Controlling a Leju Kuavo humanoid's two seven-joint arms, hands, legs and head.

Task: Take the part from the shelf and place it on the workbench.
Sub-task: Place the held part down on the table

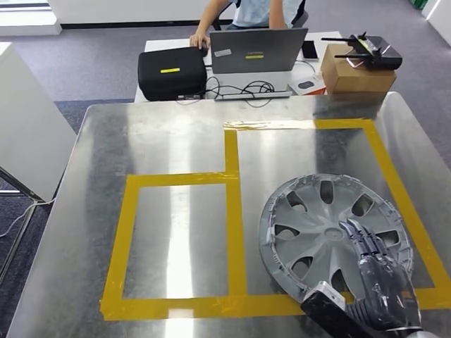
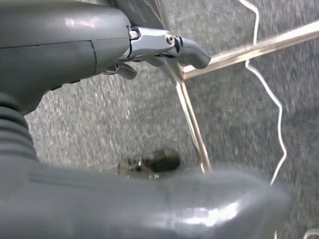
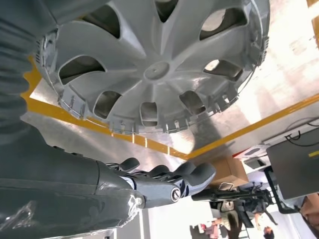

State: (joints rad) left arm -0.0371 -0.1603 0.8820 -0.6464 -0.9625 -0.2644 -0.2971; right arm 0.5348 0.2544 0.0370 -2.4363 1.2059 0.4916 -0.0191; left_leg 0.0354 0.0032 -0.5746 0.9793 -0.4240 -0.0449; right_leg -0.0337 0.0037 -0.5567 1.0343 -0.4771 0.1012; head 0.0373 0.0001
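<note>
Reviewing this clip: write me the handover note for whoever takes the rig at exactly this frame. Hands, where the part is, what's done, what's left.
Right hand: over the near right of the hubcap, fingers stretched across its face. Whether it grips or merely touches the part cannot be told.
Left hand: hangs low over grey carpet, holds nothing, fingers extended.
Part: the hubcap lies on the metal workbench, in the larger right-hand yellow tape box, its near edge over the tape line.
Done: part is off the shelf and appears set on the bench.
Left: confirm release and withdraw the right hand.
</note>
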